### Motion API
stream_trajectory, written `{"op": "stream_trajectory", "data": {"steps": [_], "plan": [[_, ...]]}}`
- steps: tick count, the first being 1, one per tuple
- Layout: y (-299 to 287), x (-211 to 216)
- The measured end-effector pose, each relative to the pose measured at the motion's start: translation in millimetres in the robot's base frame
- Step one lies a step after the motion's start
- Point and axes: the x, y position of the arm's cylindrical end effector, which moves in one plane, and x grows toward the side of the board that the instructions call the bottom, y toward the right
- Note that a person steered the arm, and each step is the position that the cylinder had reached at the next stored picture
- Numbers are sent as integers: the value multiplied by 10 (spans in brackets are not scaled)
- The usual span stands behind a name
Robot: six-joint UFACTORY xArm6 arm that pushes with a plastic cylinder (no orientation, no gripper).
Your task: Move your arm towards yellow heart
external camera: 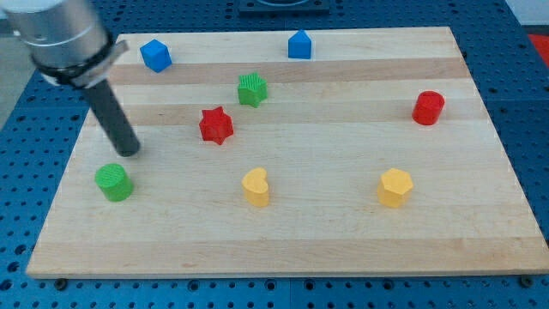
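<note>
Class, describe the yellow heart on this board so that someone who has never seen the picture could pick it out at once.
Start at the wooden board and follow the row of blocks nearest the view's bottom: a green cylinder at the view's left, then two yellow blocks. The yellow heart is the middle one, below the red star. Its notched top sets it apart from the flat-sided yellow hexagon to the view's right.

My tip (129, 151) sits at the left of the wooden board (343, 236), just above the green round block (113, 182), seemingly a sliver apart. Rightward toward the yellow heart (256, 186) the bare wood runs open. The red star (216, 125) stands above that lane, clear of it. The yellow hexagon block (395, 187) sits well beyond, lower right.
</note>
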Motion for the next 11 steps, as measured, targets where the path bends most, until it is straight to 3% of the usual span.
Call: {"op": "stream_trajectory", "data": {"steps": [4,5,7,8,10,11], "plan": [[1050,1304],[1585,1529],[2231,1401],[2230,1104],[1991,800],[1569,800]]}}
